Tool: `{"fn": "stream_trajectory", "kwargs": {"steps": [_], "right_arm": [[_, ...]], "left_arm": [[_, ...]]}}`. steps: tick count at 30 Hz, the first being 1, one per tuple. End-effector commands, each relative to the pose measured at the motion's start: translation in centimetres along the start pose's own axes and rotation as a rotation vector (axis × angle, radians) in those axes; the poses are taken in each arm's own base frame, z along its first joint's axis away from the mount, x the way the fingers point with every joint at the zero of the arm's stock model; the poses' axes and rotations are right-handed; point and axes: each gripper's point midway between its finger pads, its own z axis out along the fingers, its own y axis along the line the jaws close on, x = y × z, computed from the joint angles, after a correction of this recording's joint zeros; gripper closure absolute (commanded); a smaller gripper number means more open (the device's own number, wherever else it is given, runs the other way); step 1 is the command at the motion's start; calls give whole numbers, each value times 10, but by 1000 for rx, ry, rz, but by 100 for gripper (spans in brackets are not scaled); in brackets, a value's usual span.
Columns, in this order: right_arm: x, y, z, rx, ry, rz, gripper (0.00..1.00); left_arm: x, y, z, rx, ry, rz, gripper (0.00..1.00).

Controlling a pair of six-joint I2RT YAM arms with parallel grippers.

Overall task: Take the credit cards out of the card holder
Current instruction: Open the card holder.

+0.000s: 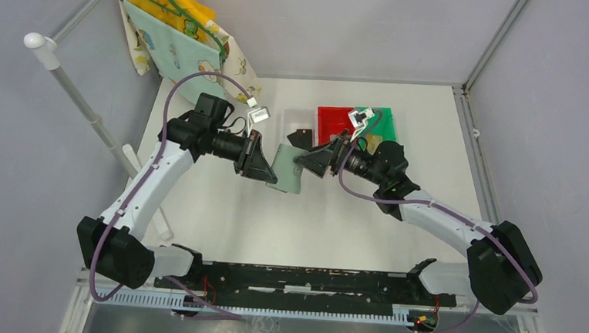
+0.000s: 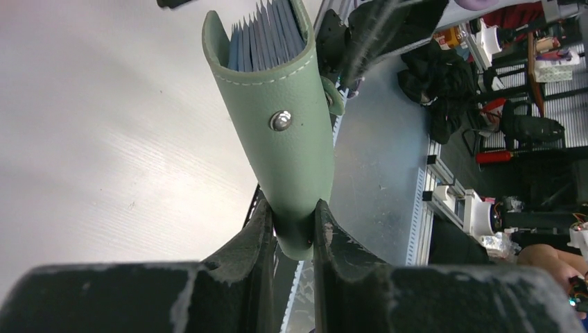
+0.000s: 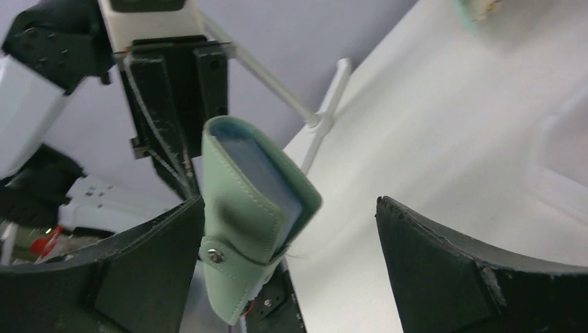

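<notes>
While the left pincer clamps the card holder, the right pincer gapes around it

As we look along the left pincer, we see its jaws closed on one narrow end of the card holder, a pale green wallet that juts straight out past the pincer's tip. A metal snap stud sits on the cover facing us, just beyond the grip. At the holder's far end, away from that pincer, the covers part a little and show a packed fan of grey-blue leaves. We cannot tell the credit cards from the pockets there. Opposite, the right pincer stands wide open with the holder between its jaws. It is close against one jaw, whether touching we cannot tell, and well apart from the other. From above, both pincers meet tip to tip over the white table, the holder between them.
</notes>
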Motion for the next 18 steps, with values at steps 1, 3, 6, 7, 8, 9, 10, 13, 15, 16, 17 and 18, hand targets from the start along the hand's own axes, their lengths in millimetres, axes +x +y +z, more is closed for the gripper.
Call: {"fn": "stream_trajectory", "kwargs": {"steps": [1,3,6,7,8,9,10,13,15,16,17,18], "right_arm": [[-6,61,-7,-307,21,-4,2],[-8,66,-6,-346,14,33,2],[-11,76,-9,-410,-12,71,3],[-11,78,-10,-424,-15,88,6],[-10,80,-11,-438,-16,96,8],[-9,81,-12,-444,-14,100,11],[-7,82,-12,-446,-10,102,13],[-5,82,-14,-448,-10,108,20],[-8,87,-15,-461,-20,110,25],[-10,90,-16,-472,-27,112,28],[-12,93,-17,-483,-31,112,33],[-15,96,-18,-495,-38,112,37]], "left_arm": [[-13,-33,-8,127,-35,137,91],[-12,-37,-9,145,-34,137,91],[-13,-49,-13,191,-34,159,91],[-13,-52,-14,200,-35,167,91],[-14,-55,-15,209,-37,170,91],[-14,-57,-16,215,-40,172,92],[-15,-59,-17,222,-42,176,92],[-17,-65,-19,240,-48,185,92],[-17,-68,-20,249,-52,189,92],[-17,-69,-20,251,-51,188,92],[-16,-69,-20,252,-49,187,92],[-15,-68,-20,249,-46,190,90]]}}
